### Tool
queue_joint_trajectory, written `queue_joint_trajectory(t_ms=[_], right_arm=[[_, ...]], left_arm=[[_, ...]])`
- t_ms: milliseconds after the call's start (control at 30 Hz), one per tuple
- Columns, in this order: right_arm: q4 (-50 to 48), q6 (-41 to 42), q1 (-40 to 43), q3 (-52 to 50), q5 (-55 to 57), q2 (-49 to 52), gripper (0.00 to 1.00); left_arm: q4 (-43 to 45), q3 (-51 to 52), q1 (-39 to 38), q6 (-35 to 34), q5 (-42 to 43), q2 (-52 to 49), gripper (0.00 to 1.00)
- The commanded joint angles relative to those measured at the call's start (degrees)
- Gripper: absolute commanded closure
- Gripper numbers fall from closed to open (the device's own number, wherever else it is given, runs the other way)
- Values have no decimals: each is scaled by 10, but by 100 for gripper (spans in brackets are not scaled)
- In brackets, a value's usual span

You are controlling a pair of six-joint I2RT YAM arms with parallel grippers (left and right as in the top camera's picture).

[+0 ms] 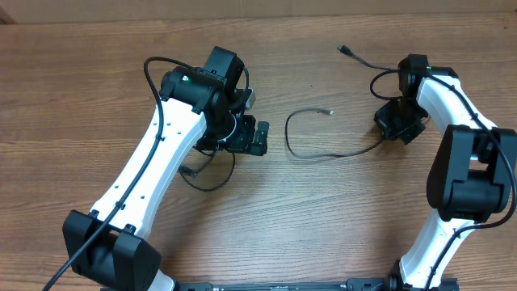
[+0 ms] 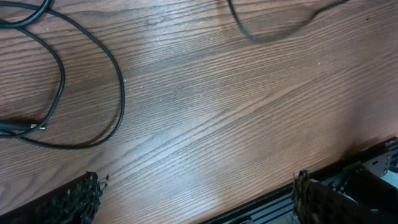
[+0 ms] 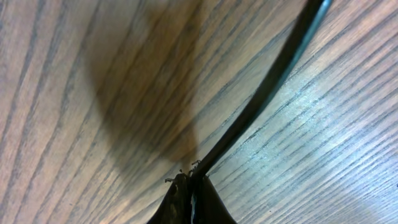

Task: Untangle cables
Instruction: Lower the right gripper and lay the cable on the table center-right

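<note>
Wood-grain table (image 1: pixel 323 226) fills the overhead view, with two white and black arms reaching in from the near edge. The left gripper (image 1: pixel 257 137) hovers near the middle, its jaws released and holding nothing. Just beside its arm lies a small cable loop (image 1: pixel 212 184). The right gripper (image 1: pixel 396 123) sits low at the right side. A long cable (image 1: pixel 289 139) runs from a plug near the far edge to this gripper, then on in a wide curve to a small plug at the centre.

From the left wrist, two fingers (image 2: pixel 81 199) show only at the bottom corners, far apart, bare wood between them. The cable loop lies at the left with its plug end; a blurred cable crosses the top.

From the right wrist, the fingers (image 3: pixel 180 202) are clenched together at the bottom edge, pinching the long cable, which slants away to the upper right.
</note>
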State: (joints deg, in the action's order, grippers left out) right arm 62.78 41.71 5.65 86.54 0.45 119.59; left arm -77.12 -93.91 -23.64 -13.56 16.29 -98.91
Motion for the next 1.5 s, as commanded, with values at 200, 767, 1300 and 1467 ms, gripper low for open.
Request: queue_joint_trajectory(t_ms=[200,767,1300,1467], right_arm=[[49,-63,29,51,3,-31,96],[126,-85,100,61,-22,-181,96],[89,-29,136,59,-26,-177,79],[77,-30,135,33,-27,-176,51]], left_arm=[[0,-6,-1,-8,-2,-2,1],[0,-6,-1,-8,-2,-2,0],[0,-6,-1,-8,-2,-2,1],[0,-6,-1,-8,-2,-2,0]])
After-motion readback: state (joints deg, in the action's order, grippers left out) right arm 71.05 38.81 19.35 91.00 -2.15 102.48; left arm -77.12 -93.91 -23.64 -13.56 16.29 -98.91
